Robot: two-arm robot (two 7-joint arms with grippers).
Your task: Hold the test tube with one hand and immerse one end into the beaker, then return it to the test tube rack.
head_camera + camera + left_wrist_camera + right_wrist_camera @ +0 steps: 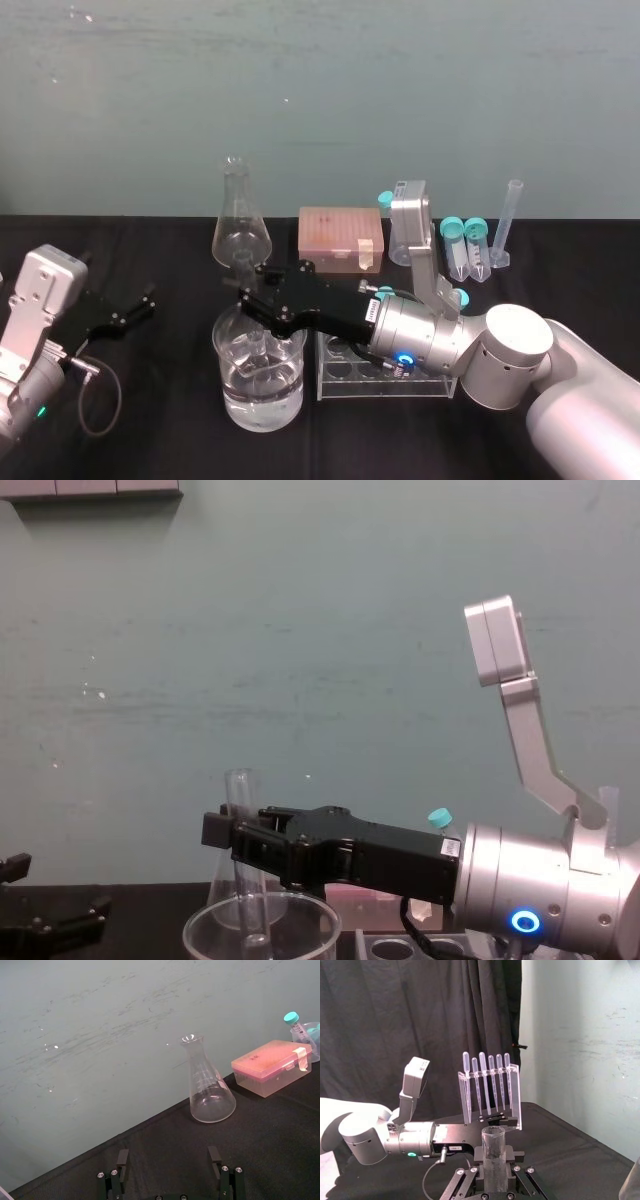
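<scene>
Bare tabletop (170, 400) open between left end effector (143, 308) and beaker (230, 385), beaker's mouth occupied by right end effector (252, 288) clamping the test tube (493, 1152), flask (240, 230) close behind, test tube rack (350, 388) just beside on the right.

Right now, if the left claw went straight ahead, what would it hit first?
Likely the conical flask, just off the line of the open left claw; depth is unclear, so it might miss.

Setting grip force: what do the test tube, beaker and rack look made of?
Test tube, in the right end effector: clear, glossy, likely glass. Beaker: clear, thick bright rim, likely glass. Rack: pale, translucent, probably plastic. Left end effector sits open, idle.
</scene>
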